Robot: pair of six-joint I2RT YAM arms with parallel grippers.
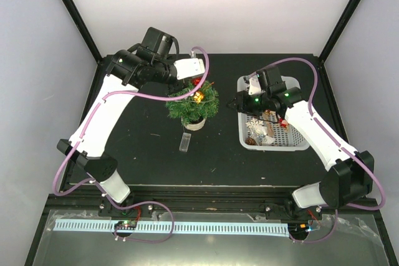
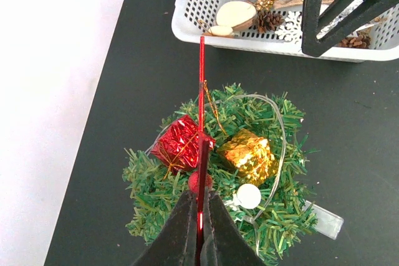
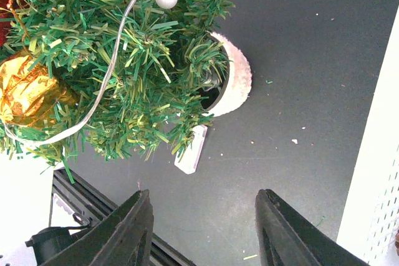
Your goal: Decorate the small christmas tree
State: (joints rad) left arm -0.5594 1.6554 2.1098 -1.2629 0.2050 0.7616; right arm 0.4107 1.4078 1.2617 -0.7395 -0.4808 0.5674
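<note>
Small christmas tree (image 1: 192, 101) sits just below left pincer (image 2: 201, 207), which pinches a thin red ornament (image 2: 201, 79); right pincer (image 3: 202, 200) spread beside it.

The small christmas tree (image 2: 156, 197) is dark green — red gift box (image 2: 176, 143), gold gift box (image 2: 249, 154) — basket (image 2: 206, 4) white.

This is a robotics lab test cell rather than a lived-in room. Plain white panels (image 1: 218, 4) and black frame posts (image 1: 75, 10) box in a matte black counter (image 1: 143, 160). The left arm (image 1: 100, 116) and right arm (image 1: 318, 132), both white and black, are bolted to a dark metal rail (image 1: 212, 194) at its near edge, with purple cables (image 1: 149, 98) looped along them.
</note>
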